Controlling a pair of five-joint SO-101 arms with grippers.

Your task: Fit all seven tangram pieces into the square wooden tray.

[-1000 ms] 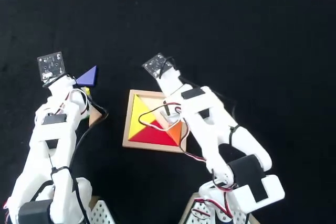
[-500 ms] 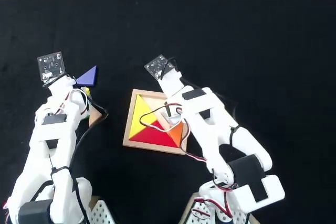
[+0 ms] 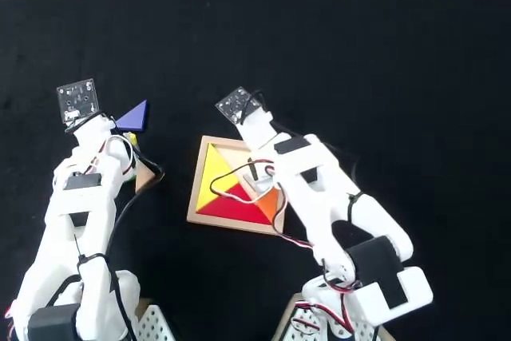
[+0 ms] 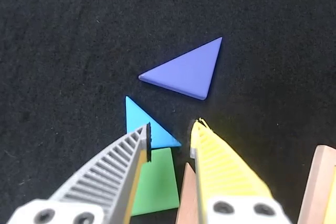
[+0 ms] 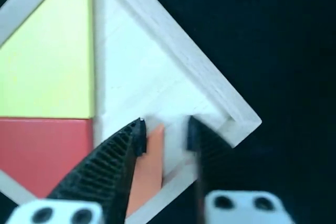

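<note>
The right arm is shifting only slightly over the tray [image 3: 194,193]: across the last second its wrist is easing a little toward the arm's base, then sideways toward the left arm, while the left arm is staying put. The tray is sitting between the two arms on the table [image 3: 415,77]. It is holding the yellow triangle [image 3: 211,172], the red triangle [image 3: 231,207] and the orange piece [image 3: 269,199], none of which is visibly moving.

The right gripper [image 5: 165,124] is hovering with fingers apart, straddling the orange piece's tip by a tray corner without clamping it. This looks like fine seating or letting go rather than a fresh pick.

The left gripper [image 4: 171,126] is waiting, also spread, over the loose pieces. The blue triangle [image 4: 186,69] is lying just beyond its tips. The green piece [image 4: 155,184], cyan triangle [image 4: 134,116] and tan piece [image 4: 185,195] are clustering under them. Four pieces are therefore still waiting outside the tray.
</note>
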